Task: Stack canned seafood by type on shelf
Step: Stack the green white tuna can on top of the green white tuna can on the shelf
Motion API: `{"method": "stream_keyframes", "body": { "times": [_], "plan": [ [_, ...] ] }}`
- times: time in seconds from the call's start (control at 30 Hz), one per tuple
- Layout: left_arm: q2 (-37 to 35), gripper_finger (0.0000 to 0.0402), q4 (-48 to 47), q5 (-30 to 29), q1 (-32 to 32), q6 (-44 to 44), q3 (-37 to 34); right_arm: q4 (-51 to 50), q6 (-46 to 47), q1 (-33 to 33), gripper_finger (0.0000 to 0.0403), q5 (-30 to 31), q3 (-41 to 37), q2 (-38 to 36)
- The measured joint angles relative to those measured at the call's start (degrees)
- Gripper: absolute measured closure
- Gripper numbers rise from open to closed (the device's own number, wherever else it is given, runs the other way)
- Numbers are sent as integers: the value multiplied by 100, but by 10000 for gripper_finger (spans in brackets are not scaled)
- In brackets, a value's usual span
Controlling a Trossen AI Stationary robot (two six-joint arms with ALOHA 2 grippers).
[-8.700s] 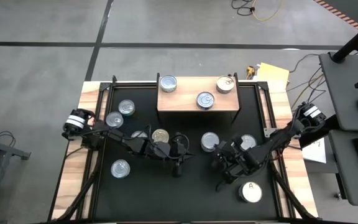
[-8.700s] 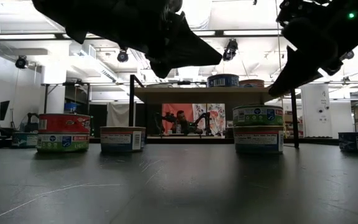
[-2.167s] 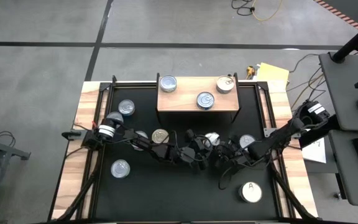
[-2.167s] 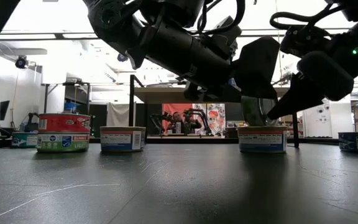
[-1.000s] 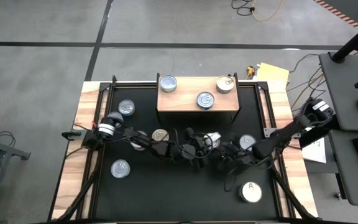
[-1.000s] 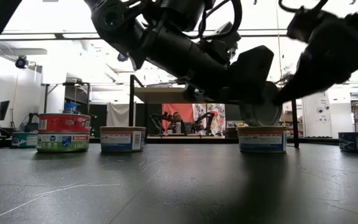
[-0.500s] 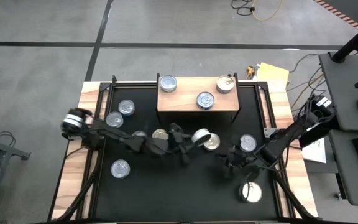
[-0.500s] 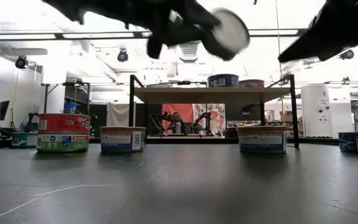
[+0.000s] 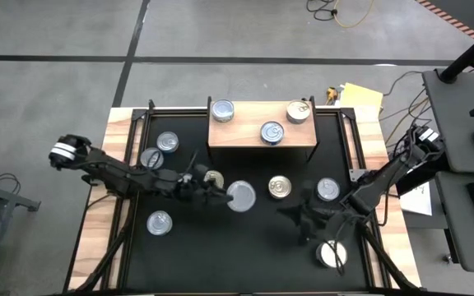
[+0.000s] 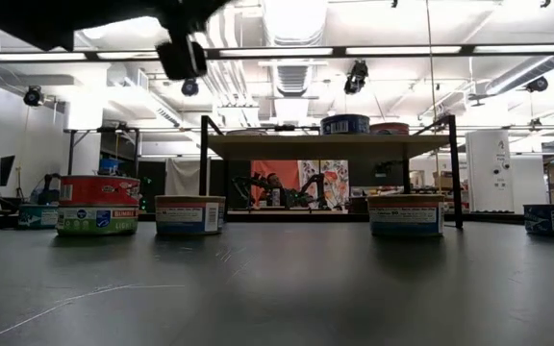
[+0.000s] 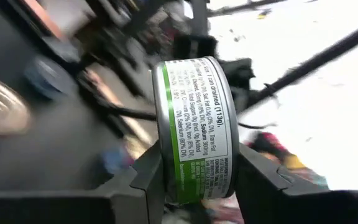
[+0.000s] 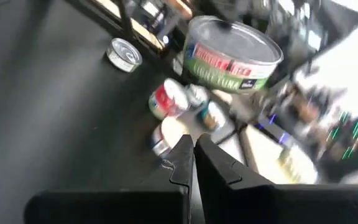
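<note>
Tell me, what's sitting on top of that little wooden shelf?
Three tins stand on the shelf: a silver-topped tin at the far left, another silver-topped tin nearer the front, and a pale-topped tin at the far right. The board hides whatever lies beneath it from above.

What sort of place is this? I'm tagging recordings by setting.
Probably a robotics lab or workshop, not a shop or kitchen. The low view shows an open industrial ceiling with strip lights and another robot arm rig in the room behind; the high view shows a bare grey concrete floor with loose cables.
</note>
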Motion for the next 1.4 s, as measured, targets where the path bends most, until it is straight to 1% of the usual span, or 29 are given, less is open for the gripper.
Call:
{"method": "stream_keyframes", "body": {
  "times": [0.1,0.2,0.27,0.33,0.4,0.5,0.63,0.73,0.87,0.93,1.07,1.17,1.4],
  "plan": [
    [-13,273,151,33,-22,-455,-105,304,-1297,0,393,-69,99,167],
    [4,273,52,19,-23,-694,-130,508,-2278,0,391,-49,274,440],
    [4,273,72,51,-26,-720,-130,579,-2814,0,385,95,440,667],
    [2,273,70,60,-33,-741,-132,563,-3241,0,372,429,627,864],
    [2,273,70,66,-30,-750,-134,579,-3615,-2,351,660,840,1050],
    [9,273,72,66,-28,-881,-134,549,-4014,-4,307,824,1148,1287],
    [9,273,77,66,-28,-988,-138,543,-4543,-53,239,867,1499,1565],
    [9,273,107,66,-35,-1053,-138,538,-4760,-152,195,872,1718,1768],
    [9,273,175,68,-67,-1082,-138,500,-4918,-313,154,935,2004,2021],
    [9,273,212,70,-82,-1078,-138,491,-5009,-411,140,1116,2123,2153],
    [9,273,270,129,-109,-1045,-138,499,-5184,-631,123,1306,2249,2360],
    [11,273,269,164,-109,-1030,-138,495,-5169,-754,121,1330,2285,2469],
    [15,273,207,246,-107,-962,-138,534,-5305,-846,157,1316,2301,2497]
  ]
}}
